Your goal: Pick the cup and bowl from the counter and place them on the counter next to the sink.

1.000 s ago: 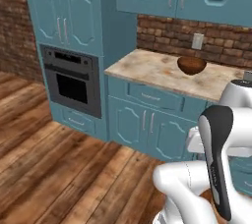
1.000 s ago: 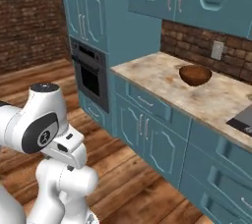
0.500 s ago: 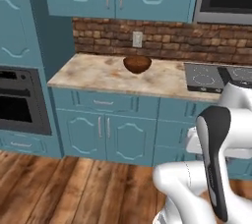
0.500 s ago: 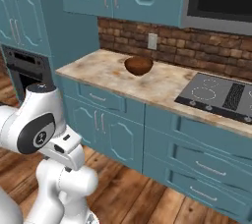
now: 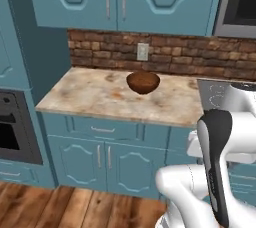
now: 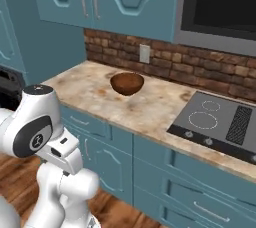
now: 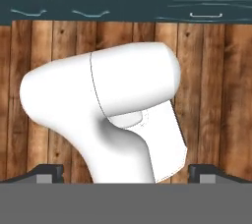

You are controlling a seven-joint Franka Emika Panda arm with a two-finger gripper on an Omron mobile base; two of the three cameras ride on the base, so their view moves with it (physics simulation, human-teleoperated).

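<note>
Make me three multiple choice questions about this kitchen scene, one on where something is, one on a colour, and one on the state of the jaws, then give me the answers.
1. Where does the bowl sit?
A. on the counter, below the wall outlet
B. on the stovetop
C. on the wooden floor

2. What colour are the cabinet fronts?
A. white
B. teal
C. red

3. How do the gripper's jaws stand?
A. shut on the bowl
B. shut on nothing
C. open, holding nothing

Answers:
1. A, the bowl rests on the counter in front of the brick wall, under the outlet.
2. B, the cabinet fronts are teal.
3. C, in the hand view the gripper has its tips far apart over the wooden floor, nothing between them.
</note>
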